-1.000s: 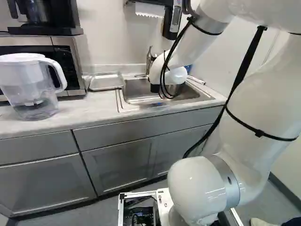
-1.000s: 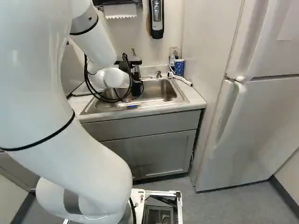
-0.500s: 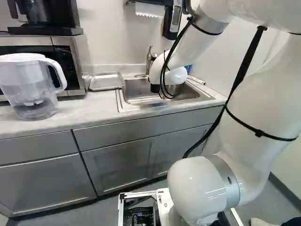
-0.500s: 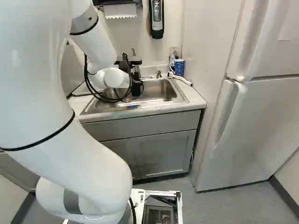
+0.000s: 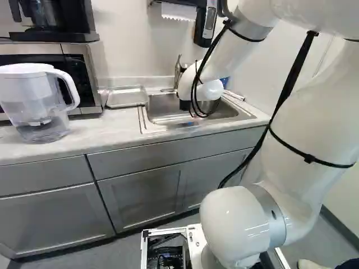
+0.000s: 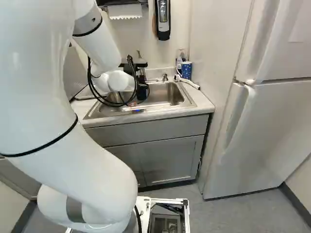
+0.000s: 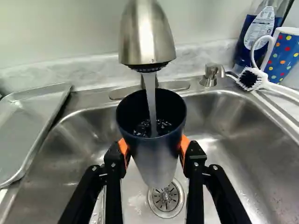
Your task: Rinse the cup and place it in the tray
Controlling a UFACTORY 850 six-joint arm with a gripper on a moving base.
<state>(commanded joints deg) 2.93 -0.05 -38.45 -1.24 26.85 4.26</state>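
Cup (image 7: 158,161), wrist view: dark, mouth up under the faucet (image 7: 145,35), over the sink (image 7: 229,140), beyond whose edge the tray (image 7: 30,123) lies, well apart from the cup. Gripper (image 7: 154,148): closed on the cup from two sides, orange pads (image 7: 123,147) against its wall. Water stream (image 7: 150,95) enters the mouth; bubbling water shows inside. Drain (image 7: 166,199) visible beneath. Scrub brush (image 7: 251,79) and spotted mug (image 7: 283,55) lie close together, beyond the sink's far corner. No earlier wrist picture, so any rise in water level cannot be judged. Left base view: arm (image 5: 216,61) reaches from the right side of the frame to the upper middle; same pose, within reading error, as in both earlier pictures. Base unmoved. Tray at upper left of centre, between microwave (image 5: 84,73) and sink, unchanged. Cup hidden behind the wrist. Right base view: scene matches the picture just before; cup not separable from the black parts at upper centre. Interpretation: near-stationary hold, consistent with rinsing in progress; placing not yet begun. Next, probably: tip the cup to empty it into the sink, clear the faucet, then carry it to the tray. Risks: wet wall slipping between the pads, rim knocking the spout, spill if moved while full.
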